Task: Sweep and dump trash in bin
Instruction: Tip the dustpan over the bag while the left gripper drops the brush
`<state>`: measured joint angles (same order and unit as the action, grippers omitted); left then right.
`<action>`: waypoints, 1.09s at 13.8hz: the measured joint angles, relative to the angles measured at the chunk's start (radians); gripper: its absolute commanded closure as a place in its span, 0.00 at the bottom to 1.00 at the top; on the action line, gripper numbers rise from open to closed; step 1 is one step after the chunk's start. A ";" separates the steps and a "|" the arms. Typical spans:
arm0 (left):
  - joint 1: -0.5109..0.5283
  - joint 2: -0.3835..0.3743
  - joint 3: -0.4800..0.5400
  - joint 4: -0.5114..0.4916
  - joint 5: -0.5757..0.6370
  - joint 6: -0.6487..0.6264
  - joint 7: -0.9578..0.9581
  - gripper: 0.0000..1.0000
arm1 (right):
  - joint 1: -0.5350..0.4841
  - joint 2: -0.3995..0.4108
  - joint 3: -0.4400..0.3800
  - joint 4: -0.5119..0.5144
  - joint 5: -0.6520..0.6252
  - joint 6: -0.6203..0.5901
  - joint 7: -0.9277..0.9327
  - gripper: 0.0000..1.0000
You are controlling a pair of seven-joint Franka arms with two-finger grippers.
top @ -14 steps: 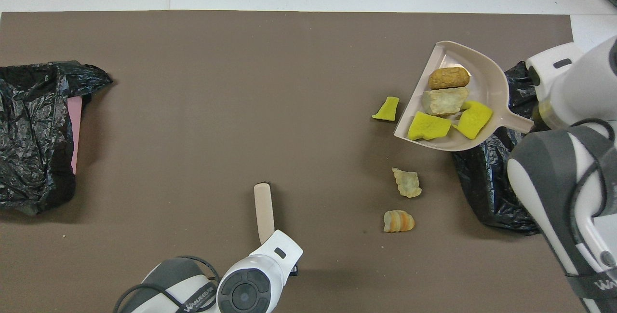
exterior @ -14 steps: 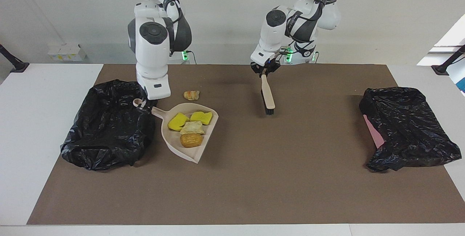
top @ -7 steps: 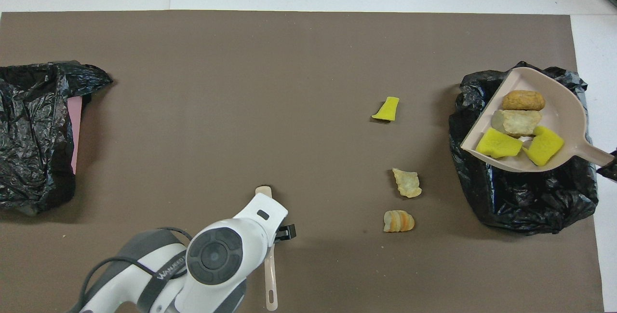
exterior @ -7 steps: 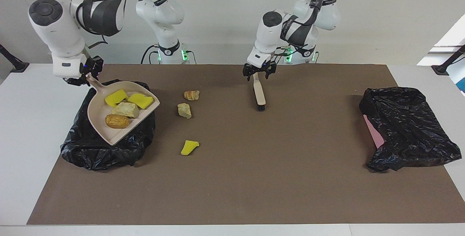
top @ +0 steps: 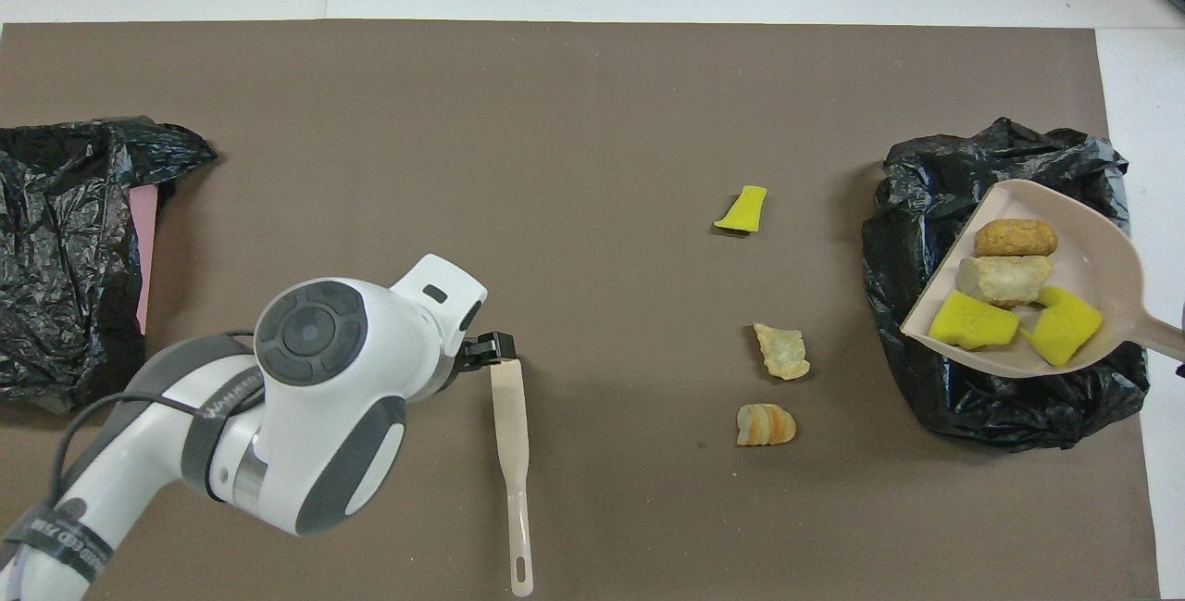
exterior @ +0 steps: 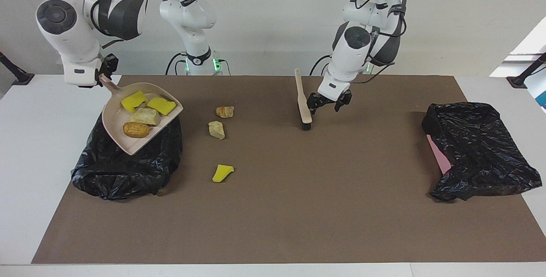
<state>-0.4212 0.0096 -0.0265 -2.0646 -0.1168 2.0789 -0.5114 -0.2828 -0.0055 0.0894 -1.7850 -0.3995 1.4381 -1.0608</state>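
Facing view shows the right hand clamped on the handle of a beige dustpan, which it holds raised and tilted over a black bag-lined bin at the right arm's end of the worktop. Four pieces of the trash lie in the pan: two yellow sponge pieces, a pale bread chunk and a brown bread lump. Three more pieces lie on the brown mat, well apart from the bin: a striped orange bread lump nearest the robots, a pale beige chunk just beside it and farther out, and a yellow wedge farther still. The left hand, with its fingers spread wide and holding nothing, hangs over the mat by the brush, which lies on the mat near the middle, its dark bristle end pointing away from the robots and its handle toward them. From the overhead view the left hand's fingertips sit at the bristle end of the brush, though whether they touch it cannot be told. A second black bag with a pink edge showing lies at the left arm's end of the worktop.
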 measured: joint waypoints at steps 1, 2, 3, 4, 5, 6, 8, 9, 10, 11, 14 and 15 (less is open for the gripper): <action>0.030 0.000 0.000 0.024 0.000 -0.032 0.036 0.00 | -0.001 0.022 -0.004 0.028 -0.011 -0.031 0.000 1.00; 0.062 0.000 0.000 0.050 0.000 -0.070 0.083 0.00 | -0.002 0.054 -0.006 0.073 -0.029 -0.067 0.000 1.00; 0.098 -0.001 0.000 0.079 0.000 -0.113 0.137 0.00 | -0.003 0.090 -0.006 0.124 -0.051 -0.103 0.000 1.00; 0.138 -0.001 0.001 0.108 0.000 -0.154 0.189 0.00 | -0.002 0.124 -0.006 0.169 -0.070 -0.136 -0.003 1.00; 0.178 -0.002 0.002 0.134 0.000 -0.187 0.238 0.00 | 0.001 0.153 -0.003 0.207 -0.095 -0.170 -0.007 1.00; 0.214 -0.003 0.003 0.161 0.000 -0.217 0.278 0.00 | 0.004 0.184 0.004 0.252 -0.124 -0.207 -0.011 1.00; 0.262 -0.003 0.004 0.208 0.009 -0.261 0.332 0.00 | 0.026 0.262 0.011 0.373 -0.193 -0.302 -0.042 1.00; 0.278 -0.004 0.004 0.228 0.017 -0.277 0.351 0.00 | 0.042 0.302 0.011 0.432 -0.232 -0.336 -0.060 1.00; 0.293 -0.004 0.004 0.246 0.021 -0.294 0.371 0.00 | 0.055 0.335 0.012 0.478 -0.266 -0.355 -0.075 1.00; 0.307 -0.004 0.004 0.267 0.023 -0.312 0.392 0.00 | 0.070 0.361 0.012 0.511 -0.297 -0.366 -0.091 1.00; 0.356 -0.003 0.005 0.335 0.063 -0.379 0.449 0.00 | 0.118 0.390 0.012 0.549 -0.388 -0.377 -0.127 1.00; 0.366 -0.003 0.006 0.353 0.073 -0.397 0.456 0.00 | 0.131 0.391 0.013 0.552 -0.406 -0.379 -0.127 1.00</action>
<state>-0.0557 0.0063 -0.0202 -1.7115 -0.0438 1.6823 -0.0556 -0.1514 0.3856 0.1019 -1.2328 -0.8059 1.0593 -1.1882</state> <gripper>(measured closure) 0.000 0.692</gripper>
